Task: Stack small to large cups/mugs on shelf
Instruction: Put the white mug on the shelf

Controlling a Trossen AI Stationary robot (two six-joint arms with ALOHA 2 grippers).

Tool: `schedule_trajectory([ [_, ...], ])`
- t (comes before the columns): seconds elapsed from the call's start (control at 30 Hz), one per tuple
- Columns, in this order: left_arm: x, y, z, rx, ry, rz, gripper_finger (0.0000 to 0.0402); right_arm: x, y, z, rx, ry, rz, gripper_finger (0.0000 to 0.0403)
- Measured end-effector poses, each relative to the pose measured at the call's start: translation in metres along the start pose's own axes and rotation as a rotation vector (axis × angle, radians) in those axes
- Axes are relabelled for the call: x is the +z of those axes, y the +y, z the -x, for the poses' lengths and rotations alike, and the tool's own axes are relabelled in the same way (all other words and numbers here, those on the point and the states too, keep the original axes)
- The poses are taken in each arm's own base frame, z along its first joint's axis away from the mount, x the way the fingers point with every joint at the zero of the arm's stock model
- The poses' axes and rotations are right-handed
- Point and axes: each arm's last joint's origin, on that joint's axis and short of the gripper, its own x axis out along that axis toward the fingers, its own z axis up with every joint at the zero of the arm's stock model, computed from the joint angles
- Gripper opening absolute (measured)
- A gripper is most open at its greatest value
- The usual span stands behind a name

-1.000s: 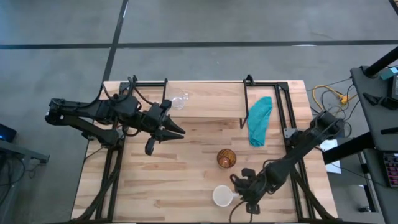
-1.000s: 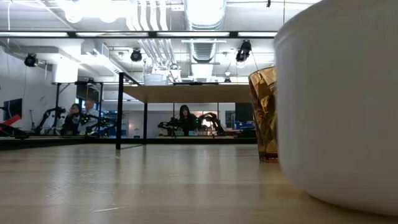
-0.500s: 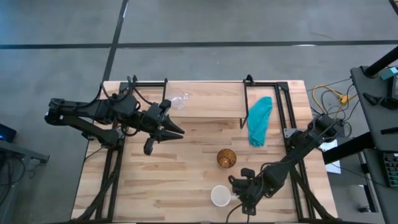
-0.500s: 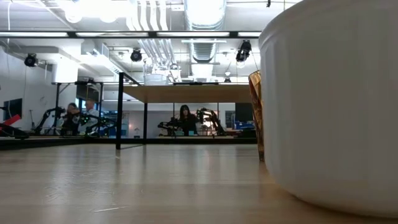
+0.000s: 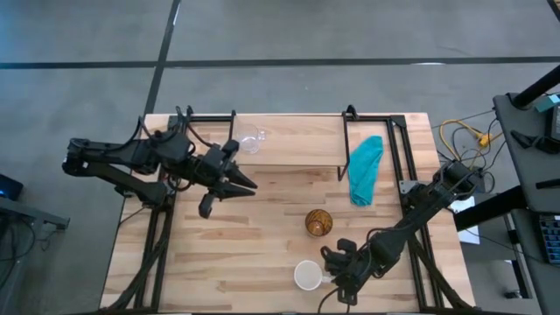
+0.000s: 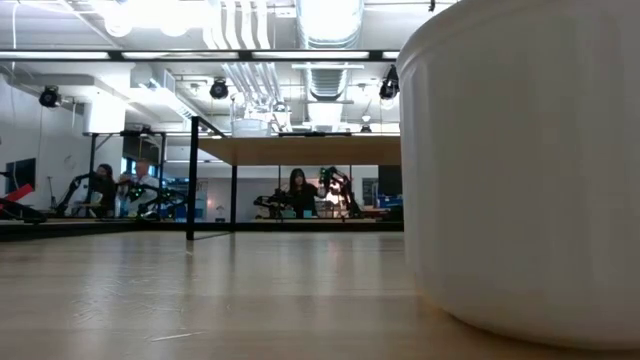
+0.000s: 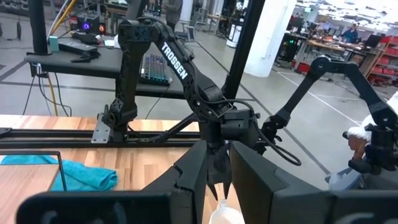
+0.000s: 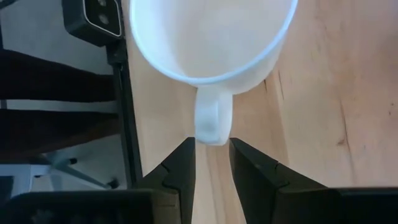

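Near the bottom centre of the high view, the white mug [image 5: 307, 276] stands on the table [image 5: 262, 254] with the right gripper [image 5: 337, 273] just to its right, at the handle side. Whether its fingers press the handle cannot be told from above. The amber tumbler [image 5: 318, 222] stands a little above the mug, apart from it. In the upper middle, the small clear glass cup [image 5: 252, 141] sits on the shelf [image 5: 297, 140], and the left gripper [image 5: 241, 184] hovers just below and left of it, not touching, fingers drawn to a point. A teal cloth [image 5: 365, 169] lies at the shelf's right end.

Across the low view, the white mug [image 6: 520, 170] fills the right half, resting on the tabletop; the shelf [image 6: 300, 150] shows far behind.

Through the left wrist view, the left gripper's fingers [image 7: 249, 180] stand slightly apart with nothing between them; the right arm [image 7: 199, 93] is beyond.

Closest is the right wrist view: the mug's handle [image 8: 212, 121] sits at the tips of the right gripper's fingers [image 8: 180, 165], which are parted on either side of it, not clamped.
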Motion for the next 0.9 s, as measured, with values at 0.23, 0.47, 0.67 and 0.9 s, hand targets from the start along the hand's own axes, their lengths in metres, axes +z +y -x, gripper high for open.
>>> schedule_trajectory([
  [0.23, 0.001, -0.001, 0.004, -0.002, -0.007, -0.015, 0.0059, 0.000, 0.000, 0.000, 0.003, -0.003, -0.030, 0.0093],
  [0.47, 0.003, -0.001, 0.006, -0.003, -0.016, -0.054, 0.0059, 0.001, 0.002, -0.001, 0.015, -0.011, -0.045, 0.0093],
  [0.67, 0.003, -0.001, 0.007, -0.003, -0.016, -0.054, 0.0059, 0.003, 0.008, -0.015, 0.061, -0.042, -0.057, 0.0093],
  [0.9, 0.004, -0.002, 0.008, -0.004, -0.022, -0.055, 0.0059, 0.000, 0.006, -0.030, 0.039, -0.025, -0.087, 0.0093],
])
